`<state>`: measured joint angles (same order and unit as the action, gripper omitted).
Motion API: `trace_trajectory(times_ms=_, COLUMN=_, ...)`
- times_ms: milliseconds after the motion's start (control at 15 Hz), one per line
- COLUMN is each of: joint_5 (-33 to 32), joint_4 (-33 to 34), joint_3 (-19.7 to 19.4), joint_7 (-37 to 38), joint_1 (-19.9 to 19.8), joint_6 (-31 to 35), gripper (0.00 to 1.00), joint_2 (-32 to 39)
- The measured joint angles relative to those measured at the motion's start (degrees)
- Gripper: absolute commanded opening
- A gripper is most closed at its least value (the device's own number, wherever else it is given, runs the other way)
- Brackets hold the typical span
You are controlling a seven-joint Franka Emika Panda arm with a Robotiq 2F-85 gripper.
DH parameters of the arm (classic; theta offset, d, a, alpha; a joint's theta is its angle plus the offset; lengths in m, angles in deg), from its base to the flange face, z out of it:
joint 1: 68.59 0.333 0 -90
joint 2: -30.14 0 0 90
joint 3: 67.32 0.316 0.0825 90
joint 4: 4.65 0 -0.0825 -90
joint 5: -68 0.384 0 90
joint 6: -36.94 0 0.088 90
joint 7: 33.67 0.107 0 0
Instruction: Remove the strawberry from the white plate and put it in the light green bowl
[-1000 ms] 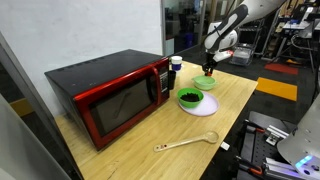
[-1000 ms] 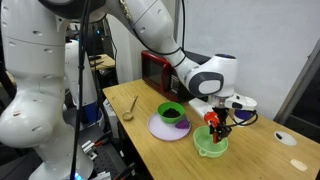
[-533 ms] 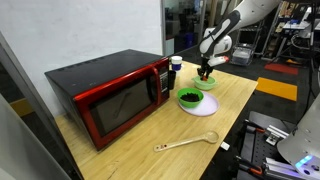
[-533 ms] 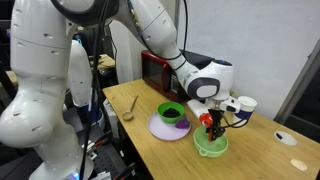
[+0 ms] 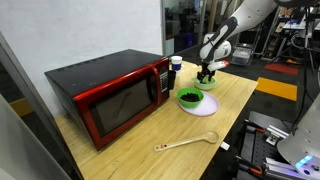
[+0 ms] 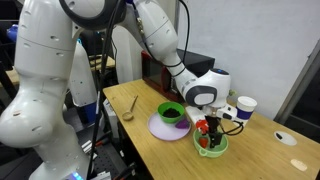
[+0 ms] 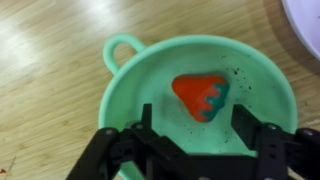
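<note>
In the wrist view the strawberry [image 7: 199,96], red with a green cap, lies loose on the floor of the light green bowl [image 7: 130,95]. My gripper [image 7: 196,125] hangs just above it, open, with its black fingers apart on either side and touching nothing. In both exterior views the gripper [image 6: 208,129] is low over the light green bowl [image 6: 211,147], and in the second the strawberry [image 6: 203,141] shows as a red spot inside. The white plate [image 6: 168,127] lies beside that bowl and carries a darker green bowl [image 6: 171,112]. The arm partly hides the light green bowl [image 5: 207,82].
A red microwave [image 5: 110,92] stands at the table's back. A wooden spoon [image 5: 186,142] lies near the front edge. A white cup with a purple band near its base [image 5: 176,70] stands next to the microwave. The plate's edge [image 7: 303,22] shows at the wrist view's top right.
The gripper came down toward the light green bowl and opened. The strawberry, held between the fingers before, now lies in the bowl.
</note>
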<state>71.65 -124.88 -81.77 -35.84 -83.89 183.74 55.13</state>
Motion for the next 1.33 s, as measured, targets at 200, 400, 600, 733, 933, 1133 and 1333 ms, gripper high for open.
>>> trace_trajectory(times_ms=200, joint_5=-1.0, joint_4=0.1, joint_3=0.0, joint_7=1.1, joint_1=0.3, joint_6=0.0, gripper=1.0, joint_2=-1.3)
trace_trajectory(times_ms=400, joint_5=-2.5, joint_4=0.3, joint_3=0.0, joint_7=1.9, joint_1=0.9, joint_6=-0.3, gripper=1.0, joint_2=-4.9)
trace_trajectory(times_ms=600, joint_5=-4.5, joint_4=0.3, joint_3=0.0, joint_7=2.5, joint_1=1.5, joint_6=-2.1, gripper=1.0, joint_2=-10.0)
trace_trajectory(times_ms=733, joint_5=-4.5, joint_4=0.3, joint_3=0.5, joint_7=1.6, joint_1=1.8, joint_6=-6.4, gripper=1.0, joint_2=-14.5)
trace_trajectory(times_ms=933, joint_5=-3.0, joint_4=0.1, joint_3=2.1, joint_7=-3.4, joint_1=2.3, joint_6=-15.8, gripper=1.0, joint_2=-22.2)
trace_trajectory(times_ms=1133, joint_5=-0.3, joint_4=-0.7, joint_3=3.0, joint_7=-9.6, joint_1=3.6, joint_6=-25.2, gripper=1.0, joint_2=-30.3)
trace_trajectory(times_ms=1333, joint_5=0.5, joint_4=-2.9, joint_3=3.6, joint_7=-13.5, joint_1=6.0, joint_6=-32.1, gripper=1.0, joint_2=-37.5)
